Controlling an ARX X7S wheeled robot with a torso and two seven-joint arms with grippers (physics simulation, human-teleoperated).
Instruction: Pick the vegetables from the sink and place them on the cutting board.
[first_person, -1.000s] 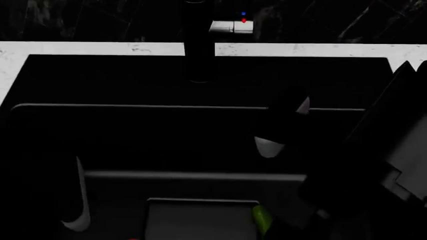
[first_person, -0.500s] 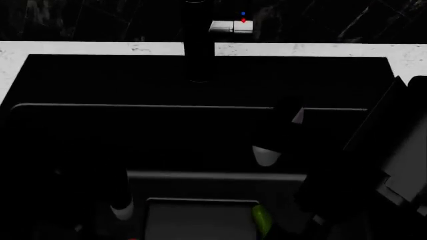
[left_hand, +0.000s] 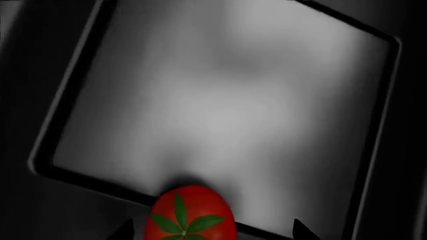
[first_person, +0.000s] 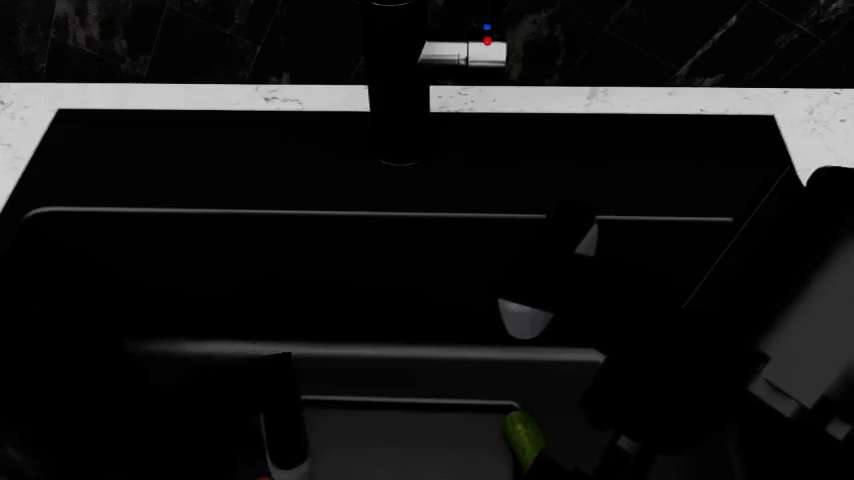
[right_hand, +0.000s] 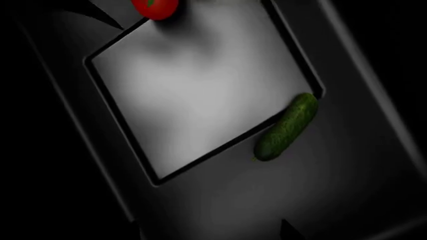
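The red tomato (left_hand: 190, 216) with its green calyx lies on the sink's grey floor at the edge of a recessed panel (left_hand: 220, 100). My left gripper (left_hand: 212, 233) is open, its dark fingertips (left_hand: 300, 231) either side of the tomato without touching it. The tomato also shows in the right wrist view (right_hand: 155, 7). The dark green cucumber (right_hand: 287, 126) lies along the panel's edge, also seen in the head view (first_person: 523, 438). My right gripper (right_hand: 213, 232) is open and empty above the sink floor, short of the cucumber. The cutting board is out of view.
The black sink (first_person: 400, 215) fills the head view, with white marble (first_person: 187, 97) behind it. A dark faucet (first_person: 396, 90) rises at the back centre. My left arm (first_person: 283, 440) reaches in at bottom left, my right arm (first_person: 747, 330) at right.
My left arm has moved to the right in the head view, towards the panel's left edge. My right arm has shifted slightly. The cucumber has not moved.
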